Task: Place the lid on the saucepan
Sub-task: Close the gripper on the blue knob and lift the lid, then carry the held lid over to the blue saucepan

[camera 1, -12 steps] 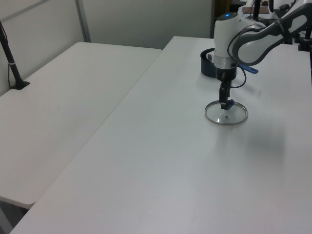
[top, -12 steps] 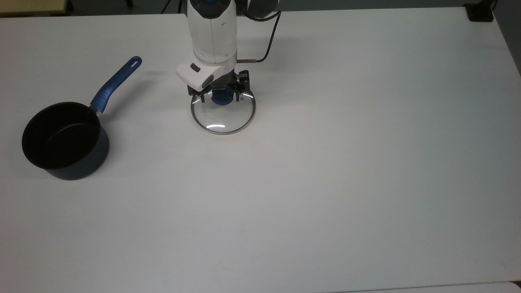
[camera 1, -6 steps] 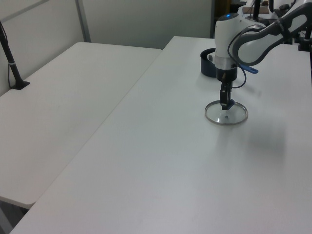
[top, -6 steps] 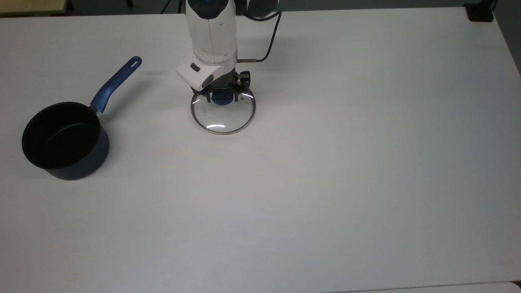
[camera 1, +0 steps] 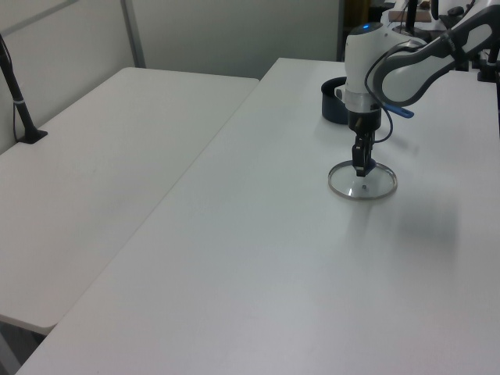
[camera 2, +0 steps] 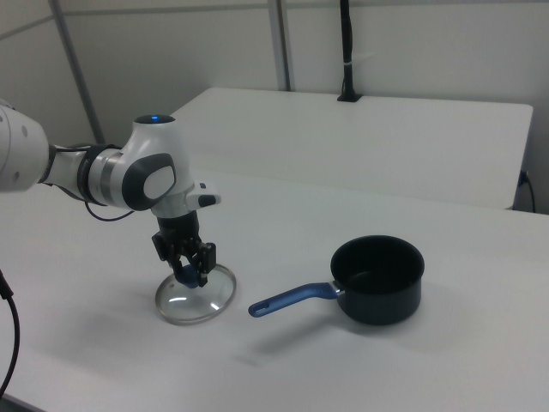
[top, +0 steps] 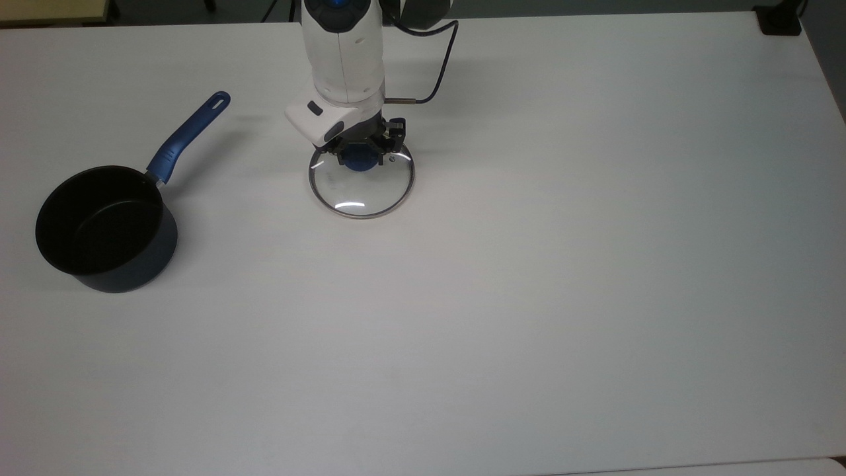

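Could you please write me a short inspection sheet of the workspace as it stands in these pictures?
Surface: white table, no marks seen.
Lid: lid flat on the table, blue knob up.
Saucepan: saucepan upright, uncovered, apart from the lid at the top view's left; handle points away from the pot.
Clutter: nothing seen.
Gripper: gripper down at the knob, fingers either side; closure cannot be told.
Cables: black cable loops beside the arm.
Surroundings: second white table, black post.

glossy glass lid (top: 361, 188), matt white table (top: 529, 264)
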Motion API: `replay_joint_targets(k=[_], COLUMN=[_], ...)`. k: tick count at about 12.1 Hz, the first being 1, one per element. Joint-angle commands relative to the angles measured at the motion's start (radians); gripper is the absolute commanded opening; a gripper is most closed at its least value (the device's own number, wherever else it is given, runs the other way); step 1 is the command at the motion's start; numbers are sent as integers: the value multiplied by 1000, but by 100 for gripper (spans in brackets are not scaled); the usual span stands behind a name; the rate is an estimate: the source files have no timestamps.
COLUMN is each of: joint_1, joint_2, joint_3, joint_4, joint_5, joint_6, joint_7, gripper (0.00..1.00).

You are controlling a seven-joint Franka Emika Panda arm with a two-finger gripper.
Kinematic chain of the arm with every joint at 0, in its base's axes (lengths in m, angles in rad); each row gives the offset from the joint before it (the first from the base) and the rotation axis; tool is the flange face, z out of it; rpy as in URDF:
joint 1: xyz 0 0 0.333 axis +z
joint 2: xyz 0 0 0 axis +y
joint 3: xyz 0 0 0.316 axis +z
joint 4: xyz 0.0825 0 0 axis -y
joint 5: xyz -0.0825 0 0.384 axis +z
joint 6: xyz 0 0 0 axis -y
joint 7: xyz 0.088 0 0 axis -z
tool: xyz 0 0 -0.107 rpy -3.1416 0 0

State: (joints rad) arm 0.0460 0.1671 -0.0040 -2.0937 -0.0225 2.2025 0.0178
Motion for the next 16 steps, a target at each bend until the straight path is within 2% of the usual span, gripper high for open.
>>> replay_joint_targets(k=[1, 2, 4, 7, 9, 11, 13, 16], joint_1=[-15, -15, -28, -141, -219, -299, -345, -397], joint_2=[-32, 4, 55, 158, 225, 252, 284, 322], joint_3=[-5, -11, -17, -19, -19, -19, -19, -21], joint_4=[145, 249, 404, 593, 655, 667, 684, 718], joint_5=[44, 73, 81, 73, 72, 73, 73, 72], joint_6=[-148, -217, -271, -270, -242, -164, -84, -55], joint_7=[10, 10, 11, -22, -114, -173, -209, -240], gripper=[42, 42, 42, 42, 42, 42, 42, 42])
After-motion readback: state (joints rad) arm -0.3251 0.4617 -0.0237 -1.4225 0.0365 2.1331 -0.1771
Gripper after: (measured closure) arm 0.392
